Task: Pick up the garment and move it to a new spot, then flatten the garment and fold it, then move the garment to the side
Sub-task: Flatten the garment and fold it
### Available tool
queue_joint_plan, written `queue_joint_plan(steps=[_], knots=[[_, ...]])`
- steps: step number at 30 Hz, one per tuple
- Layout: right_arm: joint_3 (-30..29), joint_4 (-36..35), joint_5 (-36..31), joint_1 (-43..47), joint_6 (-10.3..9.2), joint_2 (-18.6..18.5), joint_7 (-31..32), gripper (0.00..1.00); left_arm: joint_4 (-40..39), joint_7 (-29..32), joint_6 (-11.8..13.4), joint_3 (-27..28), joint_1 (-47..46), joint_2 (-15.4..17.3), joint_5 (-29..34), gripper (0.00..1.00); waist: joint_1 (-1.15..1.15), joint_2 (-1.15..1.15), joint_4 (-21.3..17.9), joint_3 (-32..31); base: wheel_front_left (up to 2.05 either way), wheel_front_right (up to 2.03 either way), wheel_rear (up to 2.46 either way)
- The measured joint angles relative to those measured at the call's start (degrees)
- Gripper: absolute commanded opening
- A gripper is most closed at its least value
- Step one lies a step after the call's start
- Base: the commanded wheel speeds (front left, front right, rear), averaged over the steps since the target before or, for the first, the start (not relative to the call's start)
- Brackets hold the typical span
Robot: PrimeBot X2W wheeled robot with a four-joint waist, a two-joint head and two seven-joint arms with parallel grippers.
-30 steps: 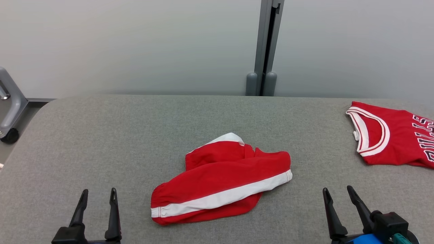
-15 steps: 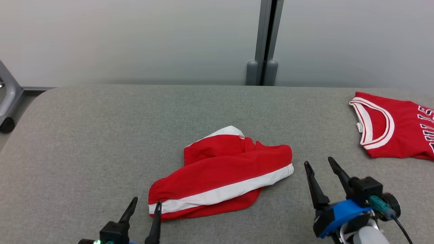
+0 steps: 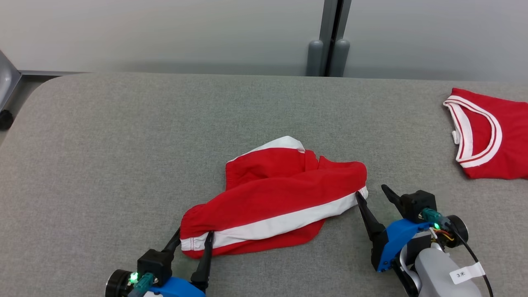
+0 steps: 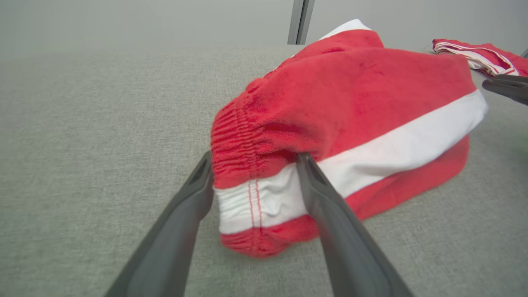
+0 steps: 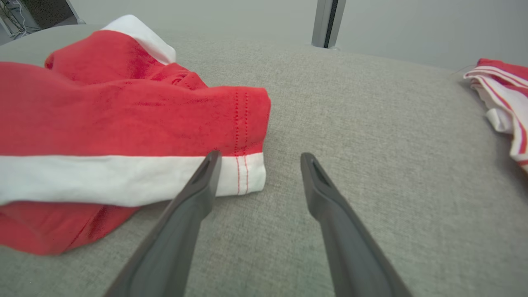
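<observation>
The garment is a pair of red shorts with a white side stripe, lying crumpled in the middle of the grey table. My left gripper is open at its near left end, with the elastic waistband corner between its two fingers. My right gripper is open at the garment's right end. In the right wrist view its left finger lies against the white-striped hem corner, and its right finger stands over bare table.
A second red garment with white neck trim lies at the table's far right, also seen in the right wrist view. A grey post stands behind the table's far edge. A grey frame stands at the far left.
Both grippers have moved forward and inward to the garment's two ends, still open. The head camera has tilted down, so the whole scene sits differently in view.
</observation>
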Motion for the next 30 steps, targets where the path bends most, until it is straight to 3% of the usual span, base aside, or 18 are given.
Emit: queue_joint_plan(steps=[9, 10, 12, 13, 19, 26, 30], knots=[[3.22, 7.62, 2.77, -4.61, 0.0, 0.1, -0.26, 1.0, -0.13, 0.01, 0.0, -3.94, -0.78, -0.32, -1.67, 1.0, -0.01, 0.0, 1.61, 2.27, 0.0, 0.0, 0.0], [3.47, 8.01, 3.32, -4.9, 0.0, 0.11, -0.27, 1.0, -0.03, 0.01, 0.0, -4.36, -1.06, -0.33, -2.2, 0.63, -0.01, 0.0, 1.78, 2.44, 0.0, 0.0, 0.0], [4.12, 8.99, 4.7, -5.28, 0.0, 0.34, -0.27, 0.07, 0.26, 0.01, 0.0, -5.05, -1.22, -0.32, -2.71, 0.0, -0.01, 0.0, 2.04, 2.66, 0.0, 0.0, 0.0], [4.63, 8.81, 5.05, -5.34, 0.0, 0.42, -0.27, 0.0, 0.32, 0.01, 0.0, -5.2, -1.25, -0.31, -2.99, 0.0, -0.01, 0.0, 2.13, 2.75, 0.0, 0.0, 0.0], [5.66, 5.45, 8.23, -5.03, 0.0, -0.18, -0.29, 0.0, -0.53, 0.0, 0.0, -6.59, -1.55, -0.24, -4.09, 0.0, 0.0, -0.01, 2.08, 2.19, 0.0, 0.0, 0.0], [4.2, -6.16, 10.09, -0.04, 0.0, -2.65, -0.29, 0.0, -8.33, 0.01, 0.0, -6.97, -1.52, 0.11, -6.59, 0.0, -0.01, -0.01, 1.37, 0.08, 0.0, 0.0, 0.0], [3.35, -12.03, 11.02, -0.06, 0.0, -4.59, -0.31, 0.0, -12.59, 0.0, 0.0, -7.08, -6.29, 2.3, -8.88, 0.0, -0.02, -0.01, 0.18, -0.26, 0.0, 0.0, 0.0]])
